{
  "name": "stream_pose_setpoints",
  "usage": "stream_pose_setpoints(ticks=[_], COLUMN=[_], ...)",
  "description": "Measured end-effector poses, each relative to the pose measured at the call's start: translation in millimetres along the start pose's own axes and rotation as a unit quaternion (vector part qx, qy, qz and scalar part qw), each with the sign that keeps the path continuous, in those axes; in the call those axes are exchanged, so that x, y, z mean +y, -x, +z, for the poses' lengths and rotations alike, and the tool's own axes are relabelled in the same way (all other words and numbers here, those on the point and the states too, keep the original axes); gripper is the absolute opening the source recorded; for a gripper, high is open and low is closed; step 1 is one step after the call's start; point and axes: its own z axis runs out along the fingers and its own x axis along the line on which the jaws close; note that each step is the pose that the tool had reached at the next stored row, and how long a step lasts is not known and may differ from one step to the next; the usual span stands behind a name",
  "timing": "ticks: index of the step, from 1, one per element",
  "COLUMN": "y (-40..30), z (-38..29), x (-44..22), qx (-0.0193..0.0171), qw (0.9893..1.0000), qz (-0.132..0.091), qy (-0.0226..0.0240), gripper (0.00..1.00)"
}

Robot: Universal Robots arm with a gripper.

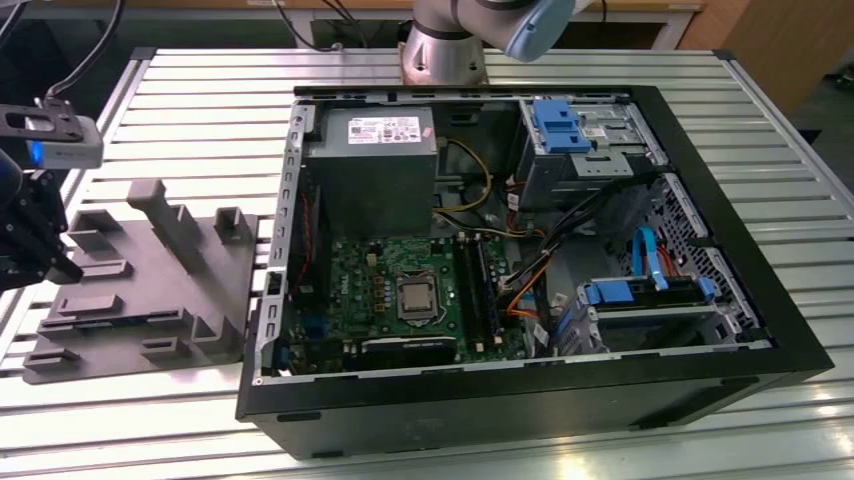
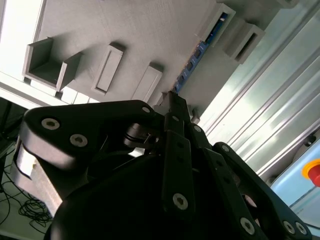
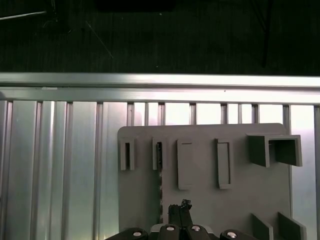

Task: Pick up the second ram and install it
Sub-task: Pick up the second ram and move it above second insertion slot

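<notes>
At the exterior view's far left, the gripper (image 1: 51,265) hangs over the left edge of the grey fixture (image 1: 160,290), which lies on the slatted table (image 1: 200,110). In both wrist views its fingertips (image 3: 174,214) look drawn together with nothing between them. The ram (image 3: 161,192) stands on edge in a groove of the fixture (image 3: 240,200), one end in a small slot. In the second wrist view the gripper (image 2: 174,100) points at the ram's (image 2: 197,52) near end, but whether they touch is unclear. To the right lies the open case (image 1: 534,400), its green motherboard (image 1: 374,270) facing up.
</notes>
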Motion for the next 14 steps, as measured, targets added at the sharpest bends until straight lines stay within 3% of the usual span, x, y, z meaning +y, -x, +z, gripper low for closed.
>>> stream_pose_setpoints(ticks=[14], y=[-3.4], z=[8.3], x=[-0.1], qx=[0.0], qw=[1.0], qz=[0.0], qy=[0.0], gripper=[0.11])
